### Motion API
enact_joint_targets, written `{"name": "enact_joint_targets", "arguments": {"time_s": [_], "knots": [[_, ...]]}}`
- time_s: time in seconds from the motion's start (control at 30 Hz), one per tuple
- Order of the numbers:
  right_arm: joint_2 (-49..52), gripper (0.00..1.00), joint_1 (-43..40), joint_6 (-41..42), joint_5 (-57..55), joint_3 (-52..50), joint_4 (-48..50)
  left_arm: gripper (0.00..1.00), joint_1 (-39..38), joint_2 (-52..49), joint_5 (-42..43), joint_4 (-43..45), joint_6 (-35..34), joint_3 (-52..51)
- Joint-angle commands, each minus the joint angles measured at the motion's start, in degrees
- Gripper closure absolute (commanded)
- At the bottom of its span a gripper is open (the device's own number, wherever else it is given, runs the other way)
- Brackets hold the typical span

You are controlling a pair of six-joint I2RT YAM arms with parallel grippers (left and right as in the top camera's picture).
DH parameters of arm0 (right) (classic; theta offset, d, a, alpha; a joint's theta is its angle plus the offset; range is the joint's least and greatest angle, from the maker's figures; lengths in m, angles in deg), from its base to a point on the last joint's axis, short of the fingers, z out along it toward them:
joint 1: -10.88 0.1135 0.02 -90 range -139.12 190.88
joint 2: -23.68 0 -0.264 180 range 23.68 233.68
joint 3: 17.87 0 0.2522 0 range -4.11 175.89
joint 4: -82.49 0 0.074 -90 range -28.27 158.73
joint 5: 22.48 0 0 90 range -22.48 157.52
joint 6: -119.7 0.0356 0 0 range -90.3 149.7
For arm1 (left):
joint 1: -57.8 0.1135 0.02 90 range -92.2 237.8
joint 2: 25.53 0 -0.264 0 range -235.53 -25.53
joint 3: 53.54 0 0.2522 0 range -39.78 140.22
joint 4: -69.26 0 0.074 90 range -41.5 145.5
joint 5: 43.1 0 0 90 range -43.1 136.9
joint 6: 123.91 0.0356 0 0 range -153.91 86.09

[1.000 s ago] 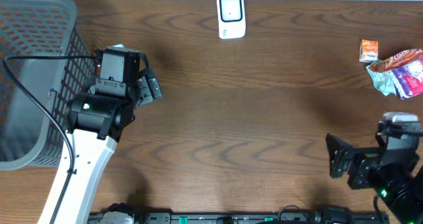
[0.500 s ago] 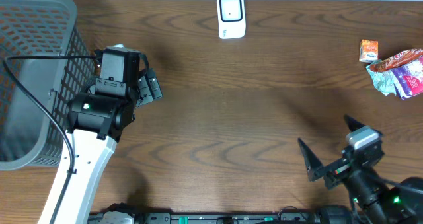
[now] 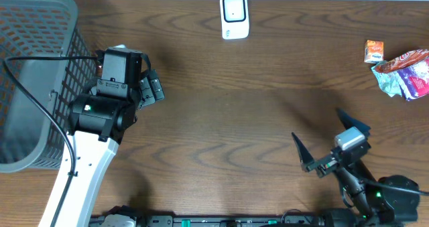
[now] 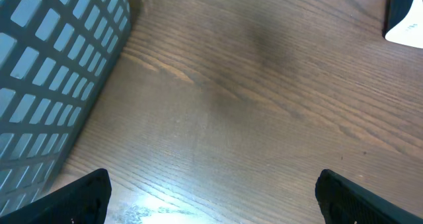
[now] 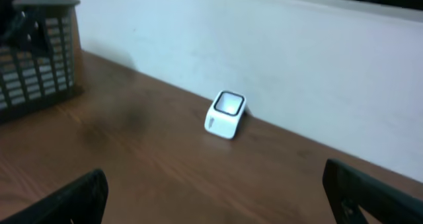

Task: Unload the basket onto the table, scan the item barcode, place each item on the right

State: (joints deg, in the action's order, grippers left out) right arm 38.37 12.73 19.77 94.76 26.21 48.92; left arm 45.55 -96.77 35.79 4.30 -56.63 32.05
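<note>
At the near edge of the table [image 3: 228, 113], on the right side, the right claw [image 3: 315, 122] hovers over bare wood with its two fingers spread wide apart and nothing between them. Farther in on the left, the left claw [image 4: 211, 184] is also wide apart and empty, pointing down at the wood just beside the grey basket [image 3: 67, 86]. Toward the far right edge lie the items: a crumpled snack bag [image 3: 405, 73] and, just beside it, a small orange packet [image 3: 374, 51], both well apart from either claw. At the far edge, about the middle, the white scanner [image 3: 234, 16] stands on the table near the wall, with its window facing up.
</note>
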Motion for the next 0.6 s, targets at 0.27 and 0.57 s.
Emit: {"name": "enact_joint_targets", "arguments": {"time_s": [0.27, 0.57], "knots": [[-8.55, 0.01, 0.52, -0.46, 1.44, -10.71, 9.16, 0.02, 0.13, 0.5, -1.16, -0.2, -0.5, 0.39], [-14.43, 0.01, 0.5, -0.46, 1.79, -19.28, 12.76, 0.02, 0.13, 0.5, -1.16, -0.2, -0.5, 0.39]]}}
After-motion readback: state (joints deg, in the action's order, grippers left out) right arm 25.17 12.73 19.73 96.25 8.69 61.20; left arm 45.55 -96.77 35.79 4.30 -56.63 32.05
